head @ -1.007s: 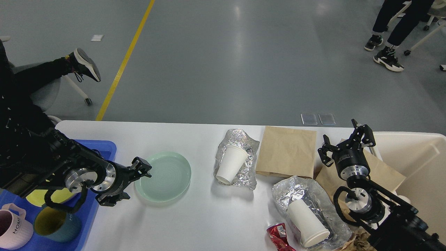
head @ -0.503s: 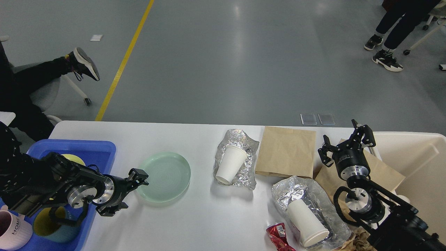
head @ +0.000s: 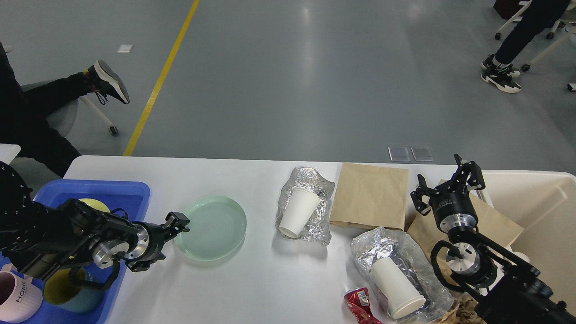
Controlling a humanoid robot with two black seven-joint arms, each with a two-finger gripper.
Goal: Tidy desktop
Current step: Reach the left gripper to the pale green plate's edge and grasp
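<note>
The white desktop (head: 252, 283) holds a pale green plate (head: 211, 227), a white paper cup (head: 297, 211) lying on crumpled foil (head: 310, 180), a flat brown paper bag (head: 371, 195), a second paper cup (head: 398, 285) on foil (head: 382, 245), and a crushed red wrapper (head: 357, 301). My left gripper (head: 168, 238) is open and empty at the plate's left rim. My right gripper (head: 445, 184) is open and empty, raised over another brown bag (head: 495, 225) at the right end.
A blue tray (head: 121, 193) at the left edge holds a pink mug (head: 13, 297), a teal mug (head: 67, 292) and a yellow bowl (head: 92, 204). A cream bin (head: 540, 198) stands at the right edge. People sit beyond the table.
My left arm has dropped and drawn back a little to the lower left, uncovering more of the blue tray. The plate and the right arm have not moved.
</note>
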